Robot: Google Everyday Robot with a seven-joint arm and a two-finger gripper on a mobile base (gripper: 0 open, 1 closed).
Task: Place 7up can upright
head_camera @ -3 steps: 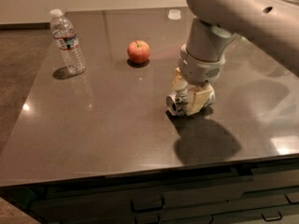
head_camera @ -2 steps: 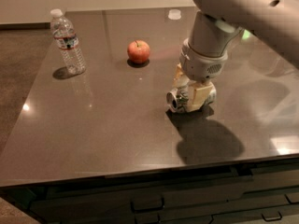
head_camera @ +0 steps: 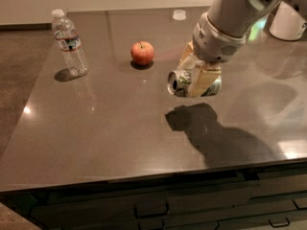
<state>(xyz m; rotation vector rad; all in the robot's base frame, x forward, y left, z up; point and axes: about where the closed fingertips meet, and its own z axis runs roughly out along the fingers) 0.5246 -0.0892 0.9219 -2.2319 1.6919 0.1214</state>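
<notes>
Gripping the 7up can (head_camera: 178, 83) on its side above the counter (head_camera: 96, 128), our hand (head_camera: 197, 76) next needs, we judge, to turn it upright and lower it.

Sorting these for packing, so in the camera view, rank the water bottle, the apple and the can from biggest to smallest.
Largest: water bottle.
Next: can, held sideways in the gripper above the table; it is partly covered and nearer the camera, so this rank is unsure.
Smallest: apple.

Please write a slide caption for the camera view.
Gripper holds the 7up can on its side just above the dark table, with an apple and a water bottle nearby.
</notes>
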